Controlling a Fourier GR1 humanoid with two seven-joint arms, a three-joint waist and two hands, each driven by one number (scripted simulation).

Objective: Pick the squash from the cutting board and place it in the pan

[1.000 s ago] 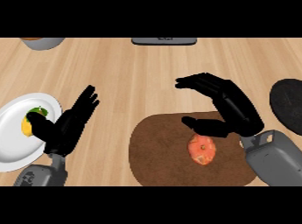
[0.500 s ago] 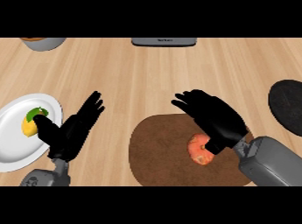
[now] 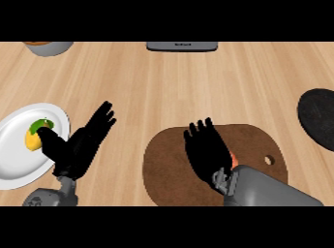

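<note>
Peeking out as a thin orange sliver beside the right robot hand (image 3: pixel 206 147), the squash (image 3: pixel 233 157) lies on the brown oval wooden cutting board (image 3: pixel 171 169), almost wholly hidden under the hand and the grey forearm. So little of it shows that its long axis and which way it points cannot be told from this view.

The right robot hand has its dark fingers stretched straight forward over the board, not curled round anything. The chief risk, as I judge it, is a blind grasp: with the squash covered, the fingers may close beside it or on one end only, so that it rolls or slides off across the board. A lift begun before the fingers wrap round it would leave it behind.

The black round pan (image 3: pixel 326 120) sits at the right edge of the light wooden worktop (image 3: pixel 184 87), well apart from the board.

The left robot hand (image 3: pixel 80 143) rests open, fingers up, partly over the right side of the white round plate (image 3: pixel 5 164).
</note>
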